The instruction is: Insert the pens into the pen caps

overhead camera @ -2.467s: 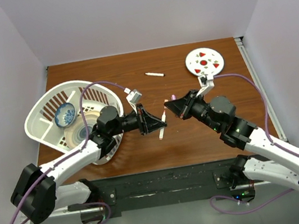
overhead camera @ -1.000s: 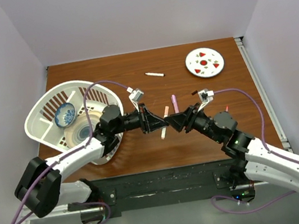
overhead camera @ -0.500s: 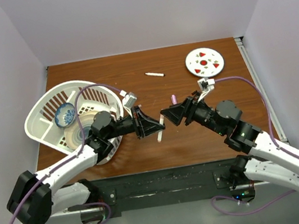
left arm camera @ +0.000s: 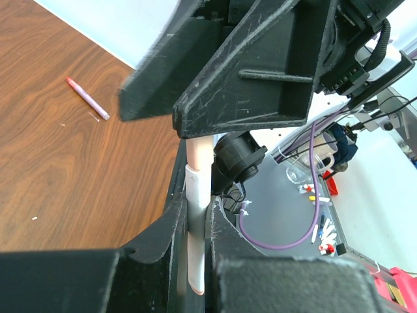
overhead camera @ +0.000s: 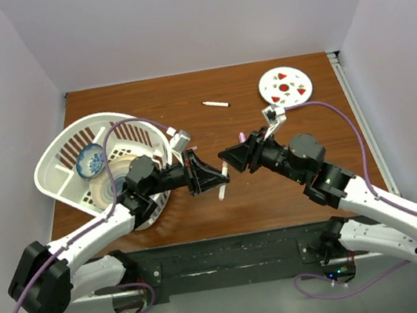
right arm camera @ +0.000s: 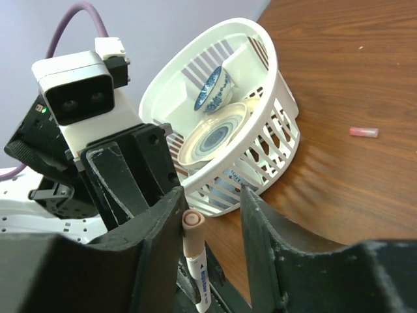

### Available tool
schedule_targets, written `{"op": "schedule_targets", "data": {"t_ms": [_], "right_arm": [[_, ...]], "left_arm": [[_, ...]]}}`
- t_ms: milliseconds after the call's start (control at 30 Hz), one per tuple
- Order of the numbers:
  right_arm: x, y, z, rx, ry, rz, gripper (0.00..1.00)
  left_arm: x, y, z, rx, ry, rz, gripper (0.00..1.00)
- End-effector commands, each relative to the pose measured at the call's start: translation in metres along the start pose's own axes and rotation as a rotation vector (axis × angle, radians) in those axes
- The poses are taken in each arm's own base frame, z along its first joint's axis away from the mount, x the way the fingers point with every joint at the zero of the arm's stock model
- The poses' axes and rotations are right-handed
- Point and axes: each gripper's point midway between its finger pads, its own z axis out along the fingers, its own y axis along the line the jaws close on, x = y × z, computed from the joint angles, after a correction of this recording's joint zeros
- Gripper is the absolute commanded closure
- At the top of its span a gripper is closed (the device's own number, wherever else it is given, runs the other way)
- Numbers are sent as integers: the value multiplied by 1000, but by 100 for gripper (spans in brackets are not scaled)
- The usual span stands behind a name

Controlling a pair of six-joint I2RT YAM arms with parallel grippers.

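Right at the middle of the table [overhead camera: 183, 93], toward its near edge, the left gripper [overhead camera: 222, 178] was clamped tight on a pen [left arm camera: 197, 189], its two fingers pressed against the barrel from both sides. The pen had a slim white body with small blue print along it. A peach cap [right arm camera: 192, 222] sat on the end that pointed toward the other arm. The right gripper [overhead camera: 225, 158] met it tip to tip. Its jaws stood apart around the capped end, with the cap close against one finger and a clear gap to the other.

A second white pen [overhead camera: 215, 104] lay on the wood well to the far side. A pink-lilac pen [left arm camera: 88, 99] with a red tip lay just far of the right gripper. The white basket [overhead camera: 58, 160] sat at the left and a red-spotted plate [overhead camera: 284, 85] at the far right.
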Motion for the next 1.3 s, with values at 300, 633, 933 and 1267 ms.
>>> {"op": "schedule_targets", "data": {"t_ms": [300,633,933,1267], "right_arm": [[36,19,-18,-219,87,-64,100],[90,11,-31,-288,234,94,100],[123,-9,-44,-222,290,135,100],[153,6,-45,-236,330,131,100]], "left_arm": [[-24,-40,-5,174,-60,59,100],[-45,-28,2,113,-134,116,100],[-67,-15,7,23,-196,149,100],[-89,2,12,-1,-268,100,100]]}}
